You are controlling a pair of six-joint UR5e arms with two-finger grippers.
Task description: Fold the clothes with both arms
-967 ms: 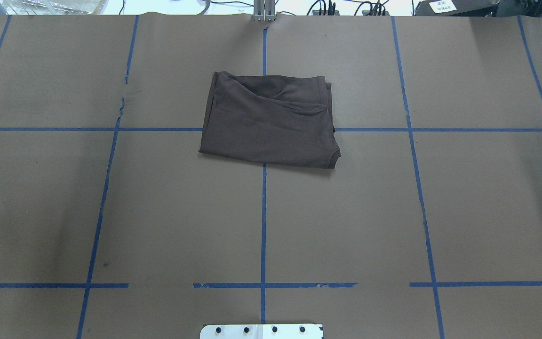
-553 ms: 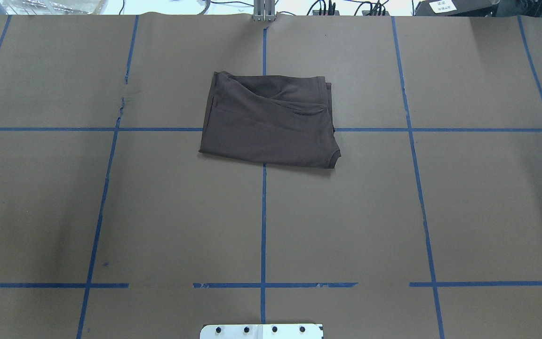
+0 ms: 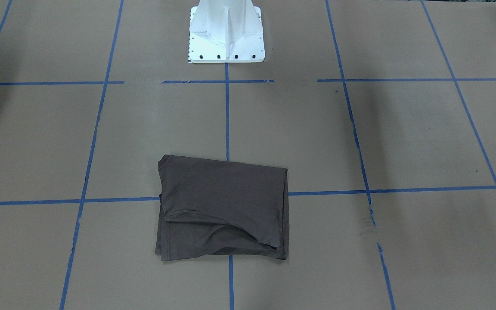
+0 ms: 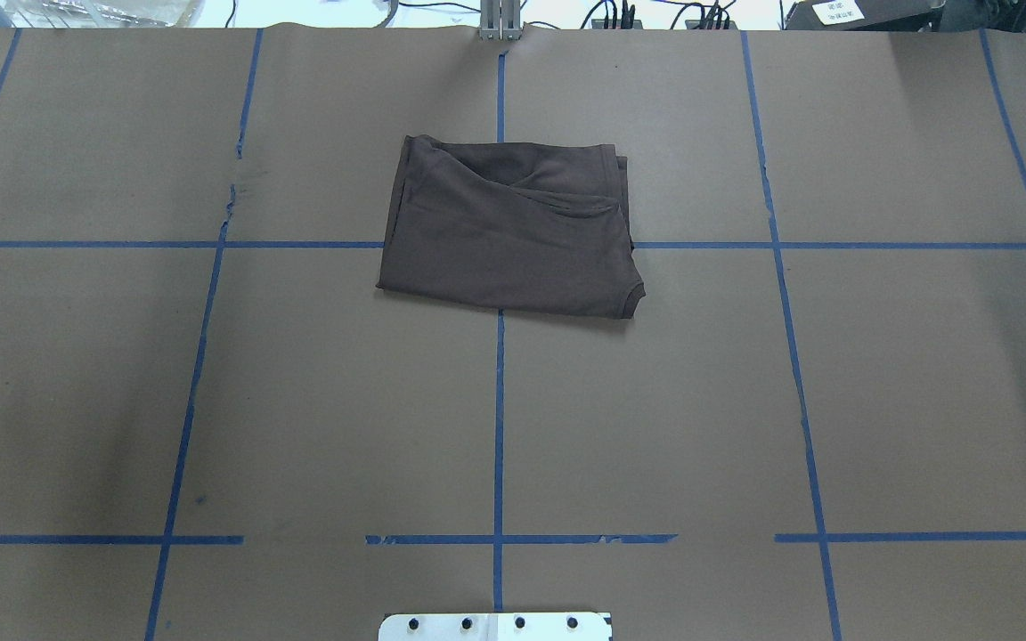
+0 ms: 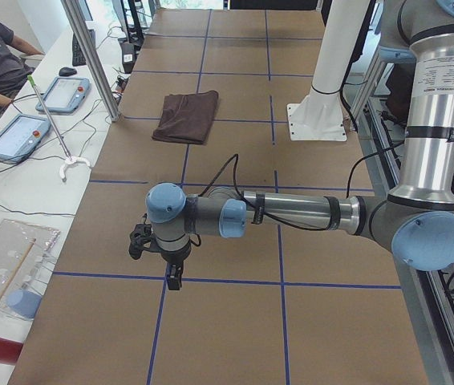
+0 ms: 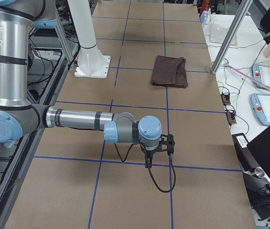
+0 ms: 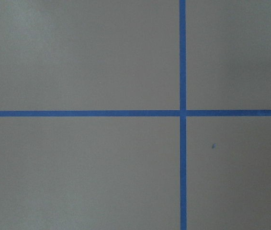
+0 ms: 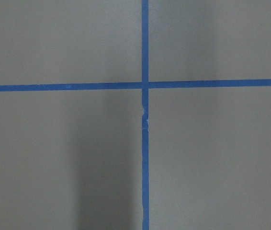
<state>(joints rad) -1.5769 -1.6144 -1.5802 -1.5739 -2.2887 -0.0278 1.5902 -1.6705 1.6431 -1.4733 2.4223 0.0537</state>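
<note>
The brown paper-covered counter point(image 4: 299, 401) had the silver-grey tubular left arm point(image 5: 291, 210) and right arm point(image 6: 77, 118) parked over its opposite ends. The dark grey-brown thin-knit T-shirt point(image 4: 513, 236) lay folded at mid-counter, long axis crosswise, well apart from both and about equally far from each. Whether the black left pincer point(image 5: 176, 281) or right pincer point(image 6: 148, 164) was spread or pressed together could not be told.

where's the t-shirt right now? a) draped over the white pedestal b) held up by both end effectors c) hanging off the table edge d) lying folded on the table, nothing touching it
D: the T-shirt lies folded on the table, with the left arm and right arm well away from it.
</note>
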